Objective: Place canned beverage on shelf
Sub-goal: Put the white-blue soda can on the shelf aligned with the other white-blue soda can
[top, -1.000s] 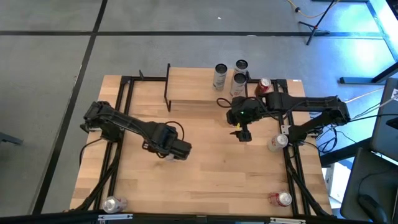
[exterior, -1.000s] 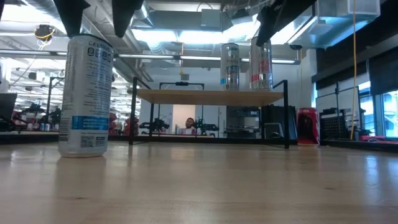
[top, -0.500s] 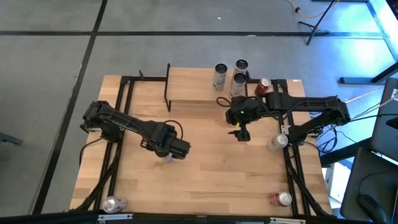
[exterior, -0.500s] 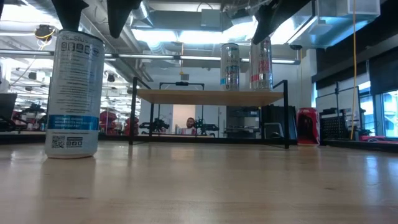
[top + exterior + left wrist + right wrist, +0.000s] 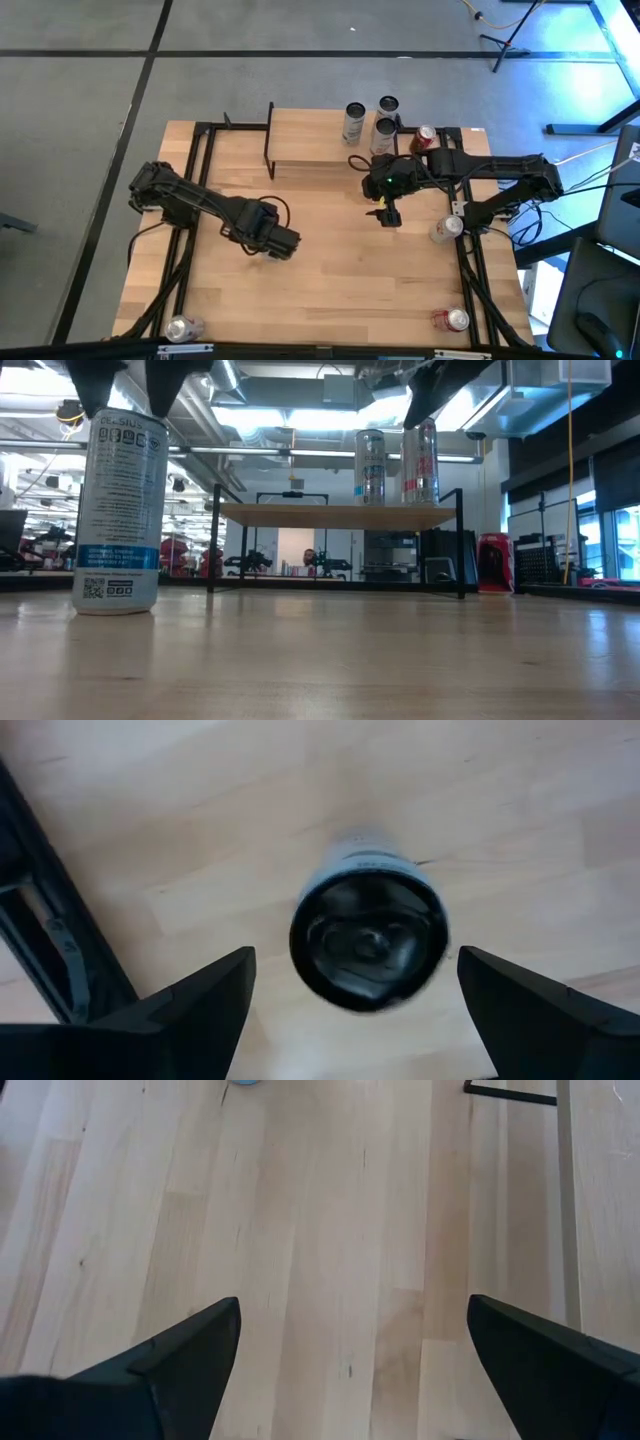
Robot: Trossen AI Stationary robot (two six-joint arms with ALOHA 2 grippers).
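A tall white and blue can (image 5: 118, 510) stands upright on its base on the wooden table, left of centre. My left gripper (image 5: 268, 243) hovers over it, pointing down and open. Its two fingers (image 5: 190, 1010) stand either side of the can's dark top (image 5: 368, 945), with a gap on each side. The shelf (image 5: 340, 515) stands at the table's far side, with cans (image 5: 383, 135) upright at its right end. My right gripper (image 5: 388, 215) hangs open above bare table in front of the shelf's right end.
A red can (image 5: 425, 137) stands to the right of the shelf. Other cans lie at the table's right edge (image 5: 445, 230), near right corner (image 5: 450, 320) and near left corner (image 5: 185, 327). Bare wood (image 5: 340, 280) lies between the two grippers and the near edge.
My left gripper has drifted a little toward the table's left edge, still open. The can under it has shifted slightly left and nearer and turned about its own axis, staying upright. It has held still over the last half second.
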